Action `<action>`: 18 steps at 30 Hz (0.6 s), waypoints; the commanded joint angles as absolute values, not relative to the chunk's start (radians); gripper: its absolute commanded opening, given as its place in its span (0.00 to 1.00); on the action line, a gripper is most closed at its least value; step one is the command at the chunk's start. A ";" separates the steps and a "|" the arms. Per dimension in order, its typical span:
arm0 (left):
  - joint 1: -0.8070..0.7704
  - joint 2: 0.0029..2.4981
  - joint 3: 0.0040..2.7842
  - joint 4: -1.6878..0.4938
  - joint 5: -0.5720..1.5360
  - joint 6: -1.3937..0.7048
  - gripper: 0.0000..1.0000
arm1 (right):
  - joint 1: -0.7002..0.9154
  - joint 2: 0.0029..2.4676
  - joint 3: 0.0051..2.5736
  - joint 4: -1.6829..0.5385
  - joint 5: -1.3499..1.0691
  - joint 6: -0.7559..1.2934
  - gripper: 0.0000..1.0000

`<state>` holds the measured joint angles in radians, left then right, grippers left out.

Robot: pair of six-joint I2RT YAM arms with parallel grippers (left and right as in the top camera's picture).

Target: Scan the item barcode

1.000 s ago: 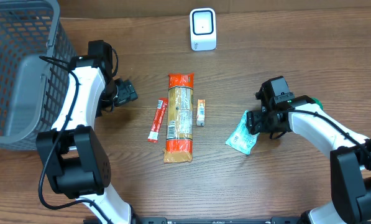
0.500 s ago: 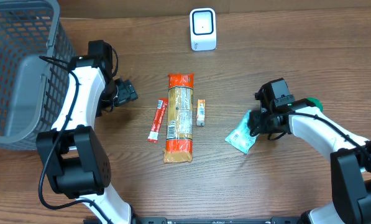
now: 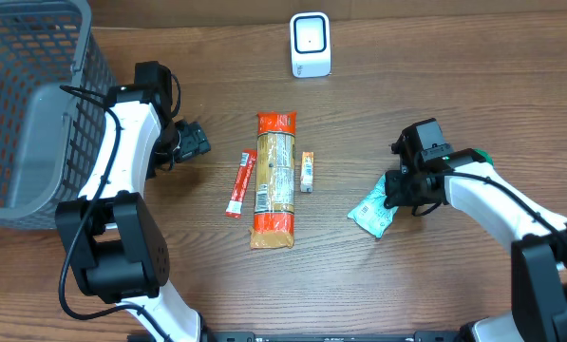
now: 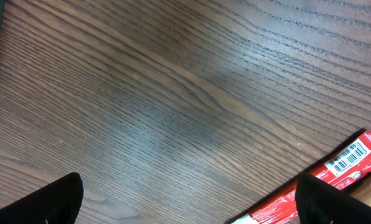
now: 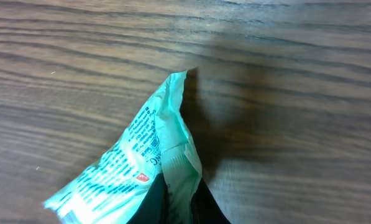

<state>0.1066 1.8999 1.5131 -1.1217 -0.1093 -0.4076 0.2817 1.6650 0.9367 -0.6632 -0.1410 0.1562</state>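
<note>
Our right pincer (image 3: 390,190) was pinching the teal packet (image 3: 372,212); we reckoned lift gently, barcode facing the scanner (image 3: 311,45) by the table's (image 3: 454,76) far edge. Meanwhile our left pincer (image 3: 194,141) was spread.

A basket (image 3: 27,57) is set at the table's (image 3: 473,85) left edge; a sachet (image 3: 240,183), long packet (image 3: 274,179) and small box (image 3: 307,172) are laid centrally.

We found bare tabletop (image 3: 435,81) between teal packet (image 3: 373,211) and scanner (image 3: 311,45). Long orange-ended packet (image 3: 274,180), red sachet (image 3: 241,183) and small sachet (image 3: 307,172) blocked the centre; the mesh basket (image 3: 27,104) walled the left.
</note>
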 commanded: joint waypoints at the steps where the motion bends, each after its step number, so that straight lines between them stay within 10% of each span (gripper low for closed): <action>1: 0.106 1.883 1.513 -1.120 -0.114 -0.381 1.00 | 0.279 1.532 0.983 -0.663 -0.140 0.144 0.04; 18: 0.106 1.883 1.513 -1.120 -0.114 -0.381 1.00 | 0.279 1.272 1.015 -0.624 -0.223 0.148 0.03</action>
